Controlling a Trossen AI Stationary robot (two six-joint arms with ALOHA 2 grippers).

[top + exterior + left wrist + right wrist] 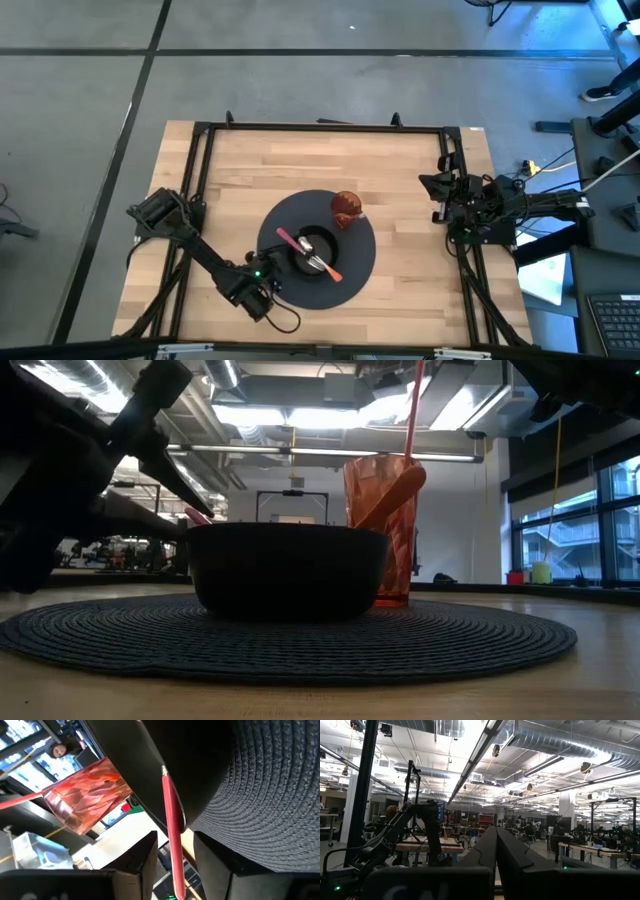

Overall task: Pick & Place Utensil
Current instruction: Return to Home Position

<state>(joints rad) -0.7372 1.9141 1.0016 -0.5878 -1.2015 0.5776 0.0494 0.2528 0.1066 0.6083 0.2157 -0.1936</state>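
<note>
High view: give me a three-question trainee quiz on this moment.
1. True or false: the pink fork lies on bare wood, clear of the black bowl.
2. What stands beside the bowl on the round mat? A) orange cup B) white plate C) bottle
3. Fill in: the ___ gripper's fingers are apart, by the mat's edge.
Key: 1 false. 2 A. 3 left gripper; the right gripper, shut, waits at the right side of the table.

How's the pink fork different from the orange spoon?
The pink fork has a pink handle, the orange spoon an orange one. In the high view the fork's handle pokes out far-left, the spoon's near-right. The left gripper has its open fingers either side of the fork's handle, not the spoon's. Both rest in the black bowl.
</note>
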